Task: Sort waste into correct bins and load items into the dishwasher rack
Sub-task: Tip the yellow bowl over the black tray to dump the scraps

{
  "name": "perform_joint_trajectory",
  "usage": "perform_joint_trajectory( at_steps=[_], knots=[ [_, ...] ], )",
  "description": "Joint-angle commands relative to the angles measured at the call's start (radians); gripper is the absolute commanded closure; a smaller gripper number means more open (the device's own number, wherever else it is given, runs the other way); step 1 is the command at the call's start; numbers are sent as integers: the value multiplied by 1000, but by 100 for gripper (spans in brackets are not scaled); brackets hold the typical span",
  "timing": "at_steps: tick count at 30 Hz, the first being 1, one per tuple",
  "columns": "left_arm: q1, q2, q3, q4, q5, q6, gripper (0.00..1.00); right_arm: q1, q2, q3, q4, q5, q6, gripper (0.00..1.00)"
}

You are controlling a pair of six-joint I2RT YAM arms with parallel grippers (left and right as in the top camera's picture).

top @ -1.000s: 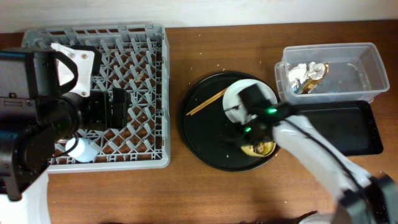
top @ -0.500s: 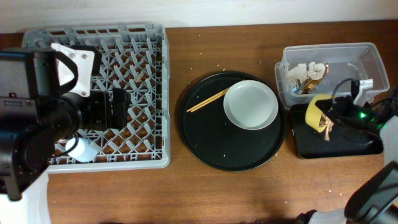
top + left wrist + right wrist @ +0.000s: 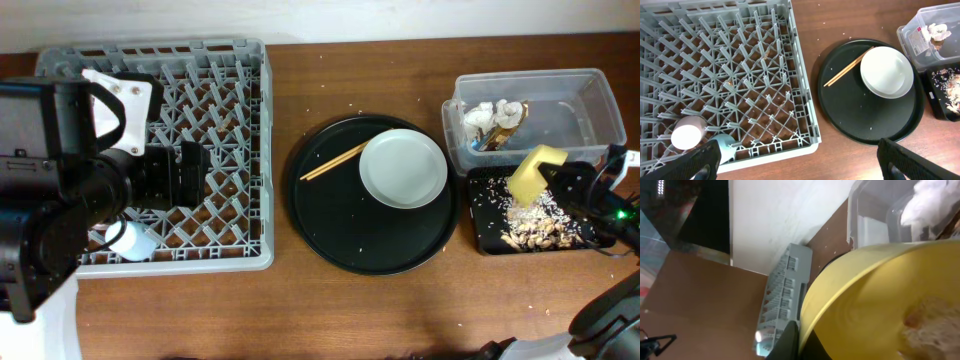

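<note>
- The yellow bowl (image 3: 533,170) is held tipped on its rim to the right of the round black tray (image 3: 350,240), above the shallow black tray (image 3: 482,240), mouth turned down.
- The right claw (image 3: 562,180) is clamped on the bowl's rim; one dark finger is seen against the yellow wall in the right wrist view.
- Brown food scraps (image 3: 535,232) are strewn in the shallow tray right under the bowl, so the tipping looks about done.
- The dishwasher rack (image 3: 267,150) lies left of the round tray, on the side opposite the bowl: the whole round tray must be crossed.
- The left claw (image 3: 800,167) is parked over the rack with fingers wide apart and nothing held. It is the nearer arm to the rack.
- Counted on the round tray: one plate (image 3: 403,170), one pair of chopsticks (image 3: 333,163) lying slantwise.
- Counted in the rack: one pink cup (image 3: 687,136), one blue cup (image 3: 725,145), side by side.
- Right of the round tray, beyond the shallow tray, the clear tub (image 3: 590,100) holds one napkin (image 3: 480,118) and one wrapper (image 3: 507,118).
</note>
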Motion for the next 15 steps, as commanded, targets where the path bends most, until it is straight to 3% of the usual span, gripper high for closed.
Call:
perform_joint_trajectory(
  at_steps=[1, 7, 8, 10, 11, 13, 14, 15],
  knots=[
    [-3, -1, 3, -1, -7, -10, 1, -6, 8, 0, -7, -17, -32, 96],
    [-3, -1, 3, -1, -7, -10, 1, -6, 8, 0, -53, 31, -39, 96],
    [-3, -1, 3, -1, -7, -10, 1, -6, 8, 0, -59, 29, 37, 96],
    [-3, -1, 4, -1, -7, -10, 1, -2, -3, 0, -95, -20, -72, 96],
    [-3, -1, 3, -1, -7, -10, 1, -2, -2, 0, -69, 23, 5, 96],
    [-3, -1, 3, -1, -7, -10, 1, -5, -16, 0, -95, 20, -101, 96],
    [-3, -1, 3, -1, -7, -10, 1, -6, -13, 0, -84, 43, -3, 96],
    [-3, -1, 4, -1, -7, -10, 1, -6, -20, 0, -146, -32, -65, 96]
  ],
)
